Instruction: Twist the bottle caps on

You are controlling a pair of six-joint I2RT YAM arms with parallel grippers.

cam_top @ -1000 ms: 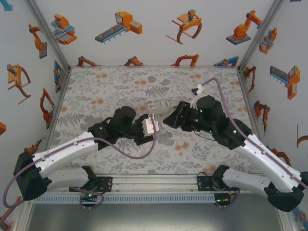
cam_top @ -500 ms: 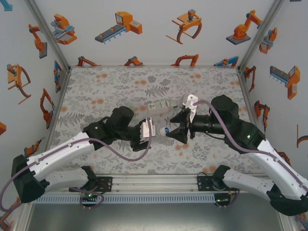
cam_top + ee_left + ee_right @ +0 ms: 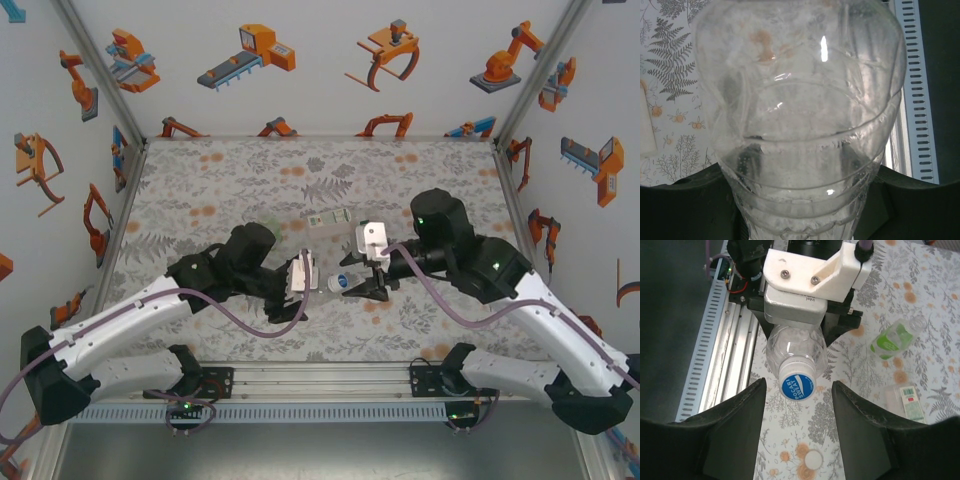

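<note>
Clear bottle (image 3: 795, 347), clamped in left gripper (image 3: 318, 284), bore blue-printed cap (image 3: 798, 384); right gripper (image 3: 799, 395) gaped astride it, untouching. White cap (image 3: 813, 459) lay loose toward surface's (image 3: 220, 190) near edge; labelled bottle (image 3: 892, 337) seemingly awaited capping.

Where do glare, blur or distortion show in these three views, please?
Left wrist: the clear bottle sits very near the lens, soft, with small white glints, and the pattern of the table smears through its plastic. Right wrist: the blue-printed cap is sharp, the dark fingers in front soft-edged. Top external: even light, no glare, faint shadows on the table.
</note>
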